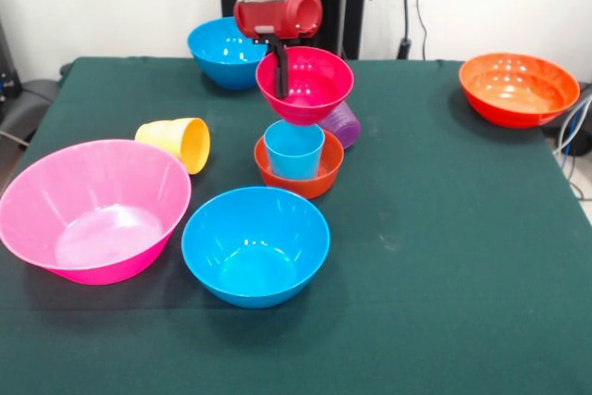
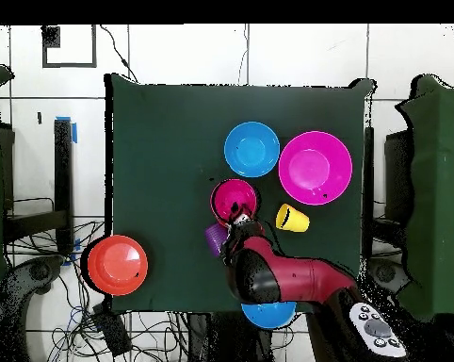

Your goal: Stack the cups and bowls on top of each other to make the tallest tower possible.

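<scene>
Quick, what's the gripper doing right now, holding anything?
Gripper: shut on the rim of the small magenta bowl, holding it just above the light blue cup.

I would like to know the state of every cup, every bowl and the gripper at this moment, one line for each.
small magenta bowl: upright, held by its rim above the light blue cup
gripper: shut on the bowl's rim
light blue cup: upright inside the small orange-red bowl
small orange-red bowl: upright
yellow cup: on its side
purple cup: mostly hidden
pink bowl: upright, empty
near blue bowl: upright, empty
wide orange bowl: upright, empty

six bowls [image 1: 93, 209], three cups [image 1: 178, 142]
</scene>
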